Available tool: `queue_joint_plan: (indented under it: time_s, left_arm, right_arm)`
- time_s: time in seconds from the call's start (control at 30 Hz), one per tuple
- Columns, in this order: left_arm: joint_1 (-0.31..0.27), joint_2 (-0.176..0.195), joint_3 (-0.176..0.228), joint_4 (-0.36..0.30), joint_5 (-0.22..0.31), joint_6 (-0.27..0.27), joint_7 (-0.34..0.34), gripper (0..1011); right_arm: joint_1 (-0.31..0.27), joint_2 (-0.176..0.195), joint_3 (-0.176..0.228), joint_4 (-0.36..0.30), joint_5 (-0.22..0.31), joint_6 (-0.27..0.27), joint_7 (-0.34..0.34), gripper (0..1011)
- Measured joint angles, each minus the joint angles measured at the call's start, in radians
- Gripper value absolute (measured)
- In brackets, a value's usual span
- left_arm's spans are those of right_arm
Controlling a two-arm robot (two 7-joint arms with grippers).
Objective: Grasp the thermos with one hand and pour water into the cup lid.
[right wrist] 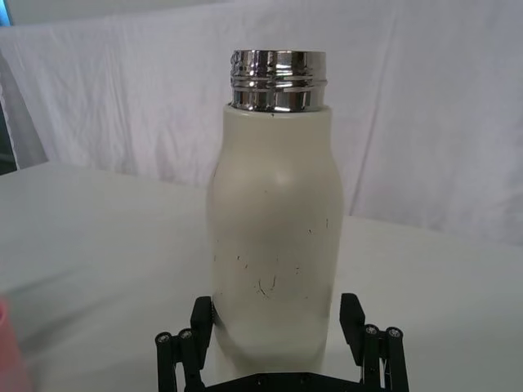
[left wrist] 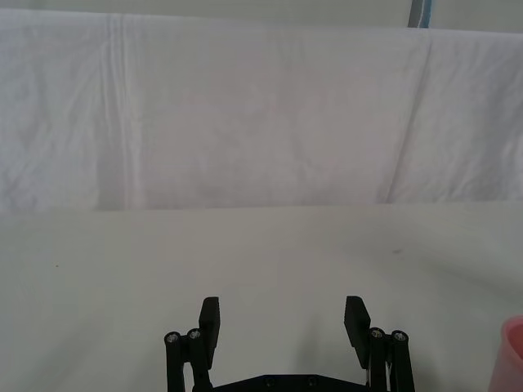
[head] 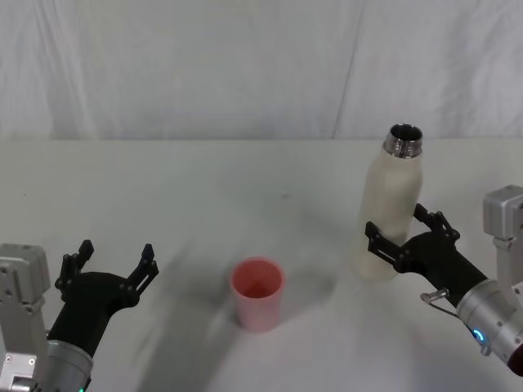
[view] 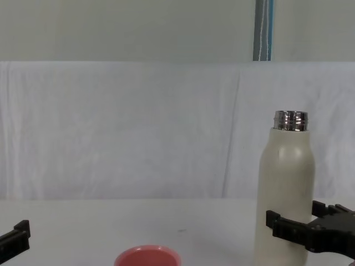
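Observation:
The cream-white thermos (head: pixel 391 208) stands upright on the right of the table, its steel neck uncapped. My right gripper (head: pixel 400 229) is open, and its jaws straddle the thermos's lower body; in the right wrist view the fingers (right wrist: pixel 202 318) sit close to each side of the thermos (right wrist: pixel 274 245), not clamped. The pink cup lid (head: pixel 257 292) stands upright near the table's middle front, left of the thermos. My left gripper (head: pixel 114 255) hovers open and empty at the front left, well apart from the cup lid. In the chest view the thermos (view: pixel 285 188) rises behind the right gripper (view: pixel 297 217).
A white cloth hangs as a backdrop behind the table. Bare surface lies between the cup lid and the left gripper (left wrist: pixel 283 318). The cup lid's edge (left wrist: pixel 513 359) shows beside that gripper.

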Motion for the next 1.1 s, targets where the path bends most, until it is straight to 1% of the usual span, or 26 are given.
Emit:
queue_joint_plan:
  time_s: [0.73,1.0,1.1]
  left_arm:
    - [0.0,0.0,0.0,0.0,0.0,0.0,0.0,1001]
    - [0.0,0.0,0.0,0.0,0.0,0.0,0.0,1001]
    - [0.0,0.0,0.0,0.0,0.0,0.0,0.0,1001]
  right_arm:
    - [-0.044,0.009,0.011,-0.044,0.005,0.003,-0.008,1001]
    - [-0.071,0.011,0.018,-0.066,0.008,0.003,-0.014,1001]
    - [-0.087,0.014,0.024,-0.084,0.009,0.003,-0.019,1001]
